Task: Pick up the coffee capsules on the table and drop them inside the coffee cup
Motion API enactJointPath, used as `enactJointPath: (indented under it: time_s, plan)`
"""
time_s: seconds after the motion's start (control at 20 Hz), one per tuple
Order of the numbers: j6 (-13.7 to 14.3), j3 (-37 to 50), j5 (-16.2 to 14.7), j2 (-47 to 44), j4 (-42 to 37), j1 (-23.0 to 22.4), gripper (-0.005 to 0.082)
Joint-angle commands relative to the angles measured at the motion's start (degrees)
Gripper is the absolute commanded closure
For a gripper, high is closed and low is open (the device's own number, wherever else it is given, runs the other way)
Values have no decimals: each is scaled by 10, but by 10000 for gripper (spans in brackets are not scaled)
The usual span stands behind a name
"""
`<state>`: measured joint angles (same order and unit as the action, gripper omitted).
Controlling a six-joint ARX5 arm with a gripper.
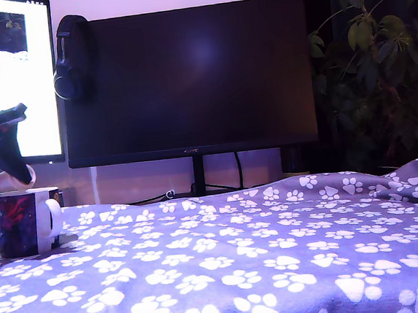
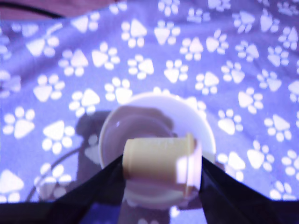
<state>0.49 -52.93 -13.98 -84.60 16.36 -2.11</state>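
- The gripper (image 2: 161,163) pinches the cream capsule (image 2: 161,162) sideways between its dark fingers (image 2: 100,184), directly above the coffee cup (image 2: 156,128).
- The coffee cup (image 1: 26,221) stands on the paw-print table (image 1: 240,263) at the exterior view's far left, before a lit monitor (image 1: 187,78).

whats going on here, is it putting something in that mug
Yes. The robot arm's claw is shut on a cream coffee capsule, held sideways directly above the open mouth of the coffee cup. The cup stands on the paw-print cloth covering the table, at the exterior view's left in front of two monitors. The capsule is not released yet. No blue capsule shows in either view, and what the cup holds cannot be seen.
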Motion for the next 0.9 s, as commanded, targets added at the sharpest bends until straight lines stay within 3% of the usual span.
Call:
enactJointPath:
  time_s: [0.0, 0.25, 0.45, 0.55, 0.75, 0.85]
  plan:
    - [0, -2, -1, -6, -2, 1, 425]
    - [0, -2, -1, -6, -1, 1, 181]
    - [-1, -3, -1, -6, -1, 1, 189]
    - [-1, -6, -2, -5, -1, 1, 296]
    - [-1, -10, -33, 4, -7, 1, 779]
    - [-3, -10, -52, 16, -7, 1, 788]
